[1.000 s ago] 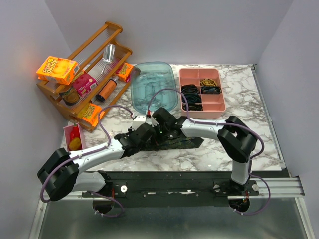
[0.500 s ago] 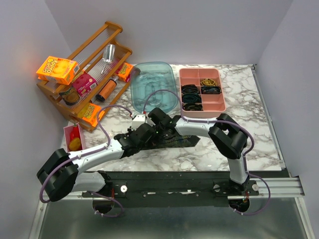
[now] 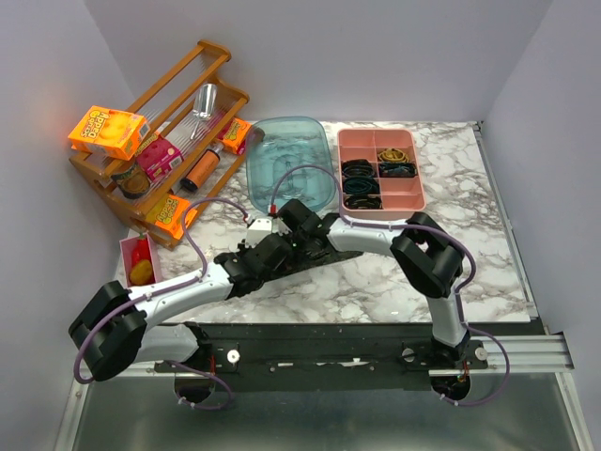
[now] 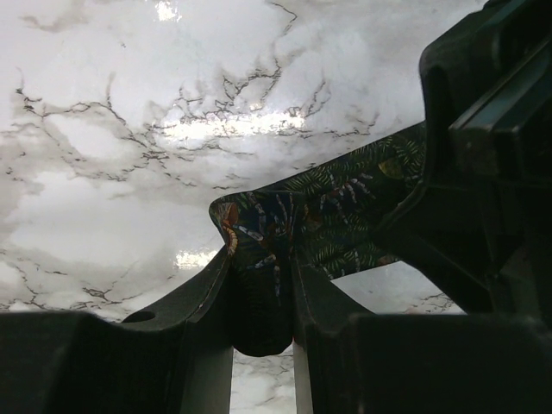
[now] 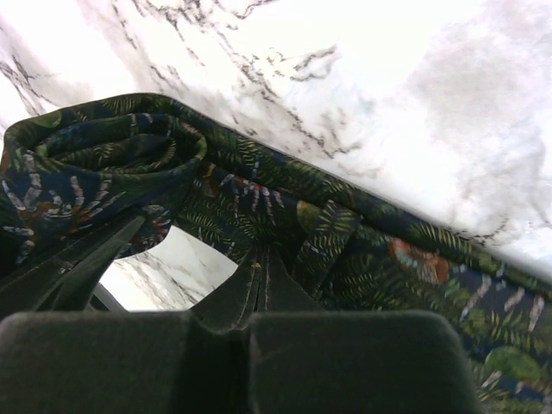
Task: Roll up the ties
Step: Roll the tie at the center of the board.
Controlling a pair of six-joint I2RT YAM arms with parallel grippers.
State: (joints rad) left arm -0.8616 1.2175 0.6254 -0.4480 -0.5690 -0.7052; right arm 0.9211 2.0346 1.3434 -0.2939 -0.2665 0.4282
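top view: the tie [image 3: 321, 258] lies near the middle of the worktop [image 3: 404, 282], a short dark tail running toward 3 o'clock from the spot where the two arms meet. the left gripper [image 3: 274, 246] and the right gripper [image 3: 299, 240] are crowded tip to tip over its rolled end. with so little room there, i judge the two heads could knock each other on any wide turn.

left wrist view: the left gripper pinches the rolled part of the tie between its fingers [image 4: 207, 293], partly closed round it. the loose band leaves toward 2 o'clock under the right gripper's black housing. the coil looks soft and lopsided. if the pinch eases, or the wrist turns while the band hangs slack, the turns would likely loosen and spring open.

right wrist view: the right gripper is pressed together, its tips against the flat band just beside the coil, which sits at 10 o'clock. whether a layer is nipped i cannot tell. the tail runs off toward 4 o'clock, creased along one edge. wound in, that crease could make the roll go crooked or telescope, and a hard drag on the band could pull the coil out of the left gripper.
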